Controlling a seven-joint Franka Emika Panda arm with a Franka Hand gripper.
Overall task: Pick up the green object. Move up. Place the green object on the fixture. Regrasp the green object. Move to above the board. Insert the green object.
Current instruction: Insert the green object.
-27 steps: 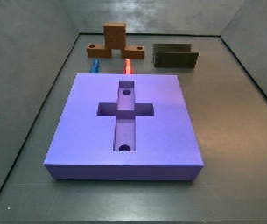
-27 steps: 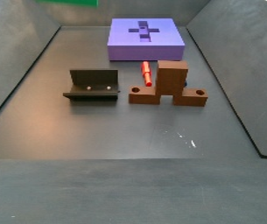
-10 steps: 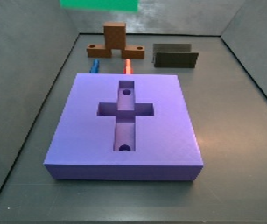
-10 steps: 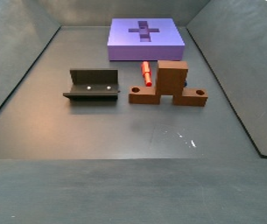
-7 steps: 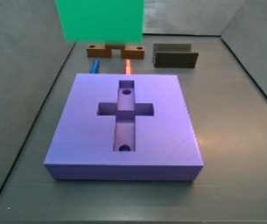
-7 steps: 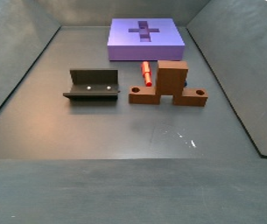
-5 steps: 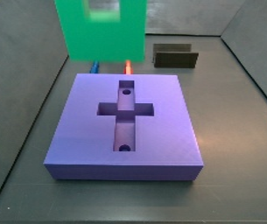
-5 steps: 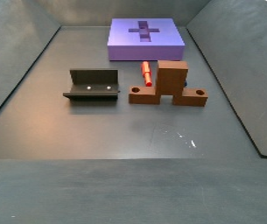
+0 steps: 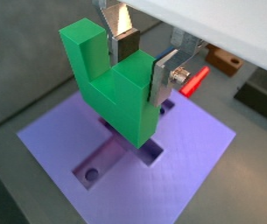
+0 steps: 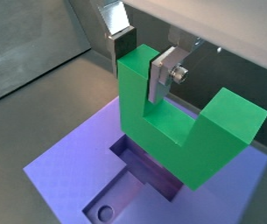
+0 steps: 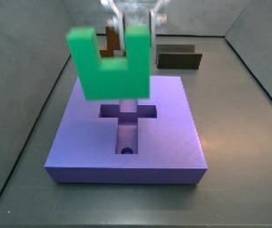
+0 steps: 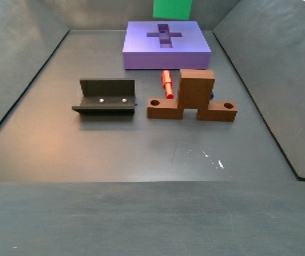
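— Gripper (image 9: 143, 54) was up over the board (image 11: 174, 147) when I looked, its silver plates clamped on one upright leg of the green object (image 11: 110, 71), so it was plainly grasping the piece and not just hovering.

— And where did the green object sit in all that?

— Hanging in the air above the cross-shaped recess (image 11: 125, 112), apart from the slab, solid end down and the two legs pointing up. I'd judge it was held by a leg so the thick end stayed free to go into the recess.

— Lined up, then?

— Near enough in both wrist views; the block (image 10: 177, 122) covered part of the cross, so I couldn't tell how true the fit was. My guess was the insertion had yet to happen and a slow, straight drop was called for.

— Anything in the way?

— Nothing on the board's top. The fixture (image 12: 104, 98) stood well apart with its channel bare, the brown stepped block (image 12: 194, 97) to its right in a side view, and the thin red rod (image 12: 166, 83) lay just beside that, between it and the board. A small tilt catching the recess edge seemed the likelier trouble
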